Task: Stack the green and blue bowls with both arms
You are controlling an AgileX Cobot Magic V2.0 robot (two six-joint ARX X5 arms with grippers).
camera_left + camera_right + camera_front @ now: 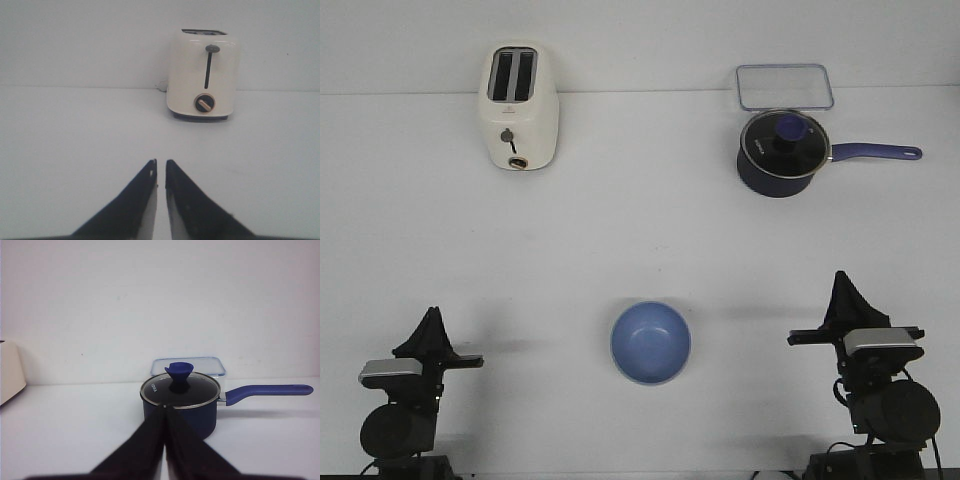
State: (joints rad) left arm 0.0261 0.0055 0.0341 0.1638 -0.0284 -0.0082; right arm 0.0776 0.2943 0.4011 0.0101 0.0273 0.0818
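Observation:
The light blue bowl (651, 343) sits upright on the white table near the front middle, between the two arms. No green bowl shows in any view. My left gripper (432, 314) rests at the front left, well left of the bowl; in the left wrist view (160, 162) its jaws stand almost together with only a thin slit, holding nothing. My right gripper (842, 278) rests at the front right, well right of the bowl; in the right wrist view (164, 407) its jaws meet, empty. The bowl shows in neither wrist view.
A cream toaster (520, 108) stands at the back left, straight ahead of the left gripper (202, 75). A dark navy saucepan (780, 152) with glass lid and long handle stands at the back right (180, 405), with a clear plastic container (784, 87) behind it.

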